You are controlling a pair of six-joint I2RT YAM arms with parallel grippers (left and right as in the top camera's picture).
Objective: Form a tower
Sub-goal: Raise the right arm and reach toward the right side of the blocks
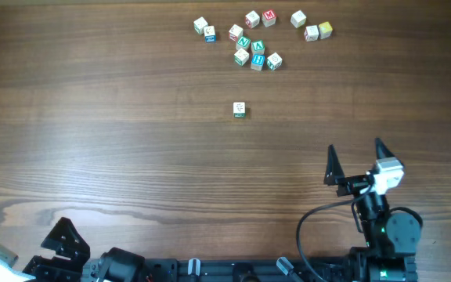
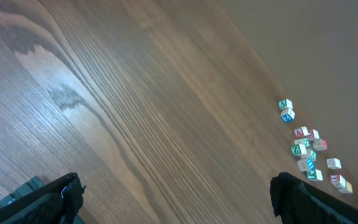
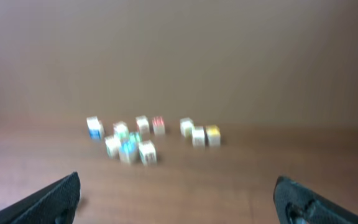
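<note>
Several small wooden letter cubes lie loose at the far middle of the table, also in the left wrist view and, blurred, in the right wrist view. One pale piece with a green letter stands alone nearer the centre. From straight above I cannot tell whether it is a tower or a single cube. My left gripper sits at the near left corner, open and empty. At the near right my right gripper is open too, fingers pointing at the cubes, far from them.
The wooden table ends in a far edge just behind the cubes, with a plain wall beyond it. A black cable loops beside the right arm's base at the near edge.
</note>
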